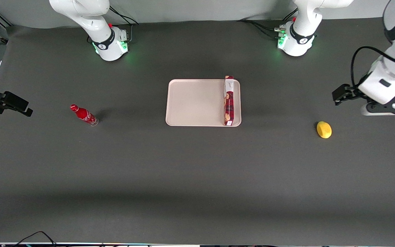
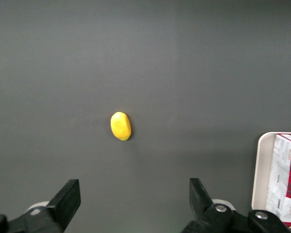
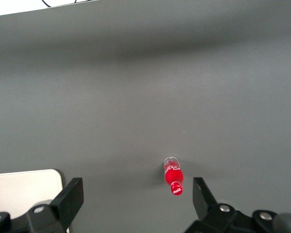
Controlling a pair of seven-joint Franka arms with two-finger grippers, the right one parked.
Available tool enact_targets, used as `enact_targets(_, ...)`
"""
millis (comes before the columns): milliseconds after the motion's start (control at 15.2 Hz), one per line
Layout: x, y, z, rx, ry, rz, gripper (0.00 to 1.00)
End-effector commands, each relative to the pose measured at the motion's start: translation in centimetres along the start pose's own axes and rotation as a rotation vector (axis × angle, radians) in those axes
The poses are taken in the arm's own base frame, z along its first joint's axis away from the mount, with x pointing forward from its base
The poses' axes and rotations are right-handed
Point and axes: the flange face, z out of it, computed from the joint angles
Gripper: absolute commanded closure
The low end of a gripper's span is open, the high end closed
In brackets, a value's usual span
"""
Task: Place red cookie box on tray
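— Front view had the red cookie box (image 1: 229, 100) standing on its long edge inside the tray (image 1: 197, 103), along the rim nearest the working arm's end of the desk (image 1: 197, 178). Was the job finished?

— It looked so. The tool (image 1: 342, 93) hung well apart from the tray, above the desk near a lemon (image 1: 324, 130), jaws spread wide and empty.

— So what was needed next?

— Probably nothing but parking the arm.
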Motion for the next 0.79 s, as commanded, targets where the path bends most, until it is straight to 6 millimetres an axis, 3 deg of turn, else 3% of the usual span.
enact_targets(0, -1.8, -1.4, 0.3, -0.008, 0.005, 0.01, 0.0)
enact_targets(132, -1.9, -1.4, 0.5, -0.022, 0.024, 0.005, 0.0)
enact_targets(329, -4.5, -1.8, 0.4, -0.052, 0.05, -0.007, 0.0)
enact_targets(461, -4.3, -1.9, -0.1, -0.058, 0.057, -0.01, 0.0)
enact_targets(592, -4.0, -3.3, 0.1, -0.061, 0.053, -0.039, 0.0)
enact_targets(724, -4.0, -3.1, 0.0, -0.063, 0.057, -0.015, 0.0)
